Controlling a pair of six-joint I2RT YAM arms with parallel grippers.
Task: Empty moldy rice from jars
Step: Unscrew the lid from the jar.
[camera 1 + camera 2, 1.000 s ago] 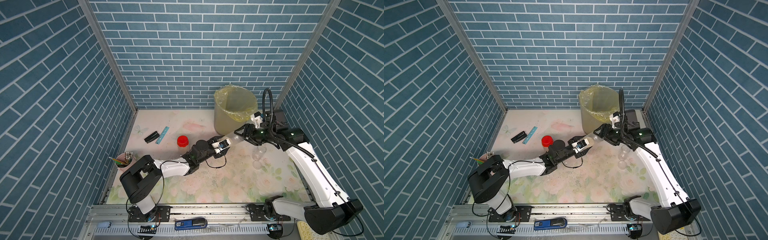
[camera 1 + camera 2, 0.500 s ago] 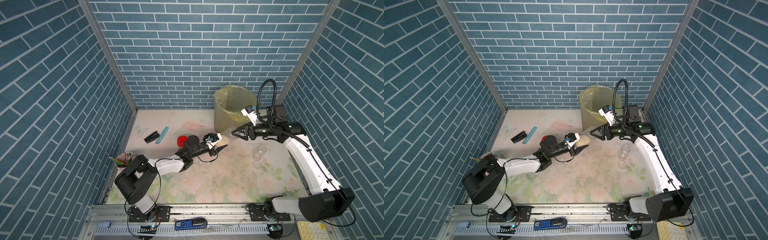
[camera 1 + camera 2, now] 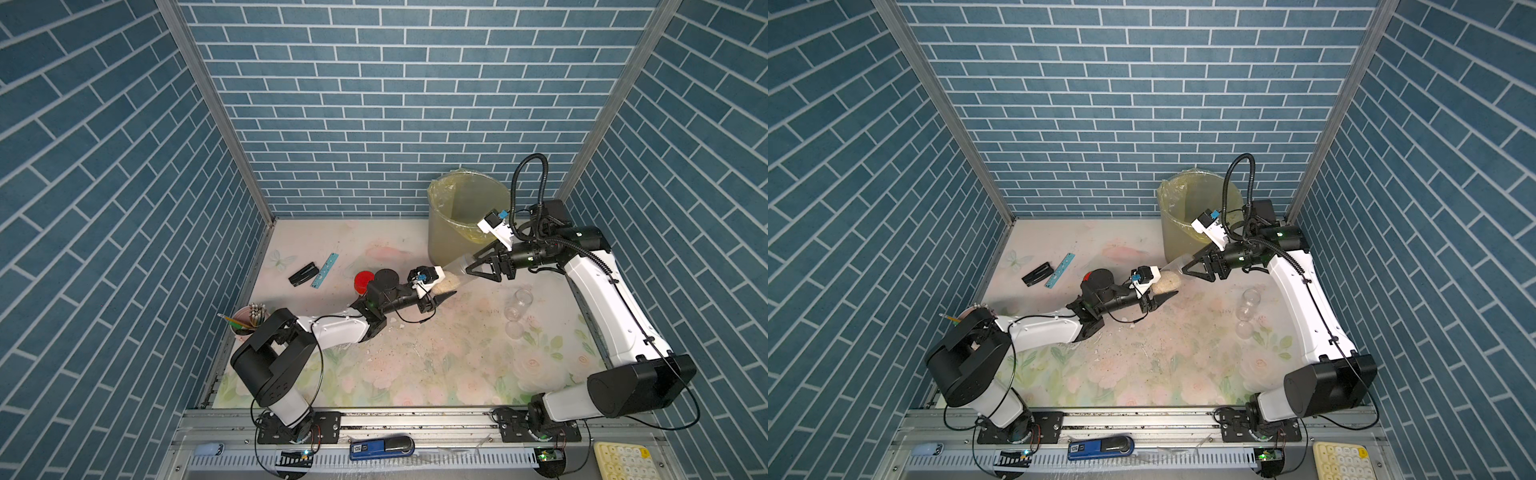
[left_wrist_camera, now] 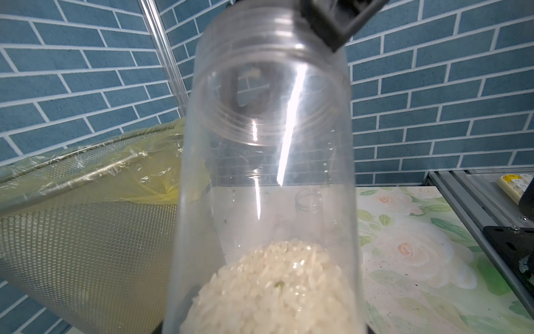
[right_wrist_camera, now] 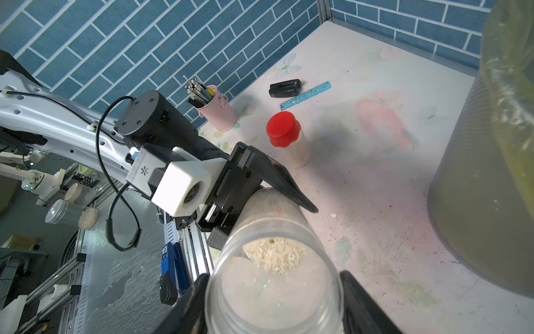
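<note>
While the lidless clear cylindrical jar (image 3: 459, 270) hangs at seven o'clock of the yellow-bagged bin (image 3: 444, 245), left gripper (image 3: 445, 287) clamps its base, right gripper (image 3: 471, 267) its neck; pale clumped rice (image 3: 448, 283) fills its nine-o'clock end.

This is a robot test room, like a lab. The blue brick-pattern walls (image 3: 395, 104) are thin boards held up by grey metal posts (image 3: 218, 112). A black-and-white robot arm on the left (image 3: 336, 330) and one on the right (image 3: 602, 299) are bolted to a silver metal rail (image 3: 415, 419) in front of a flowery table top (image 3: 436, 374). A black ribbed hose (image 3: 513, 187) loops above the right arm.
</note>
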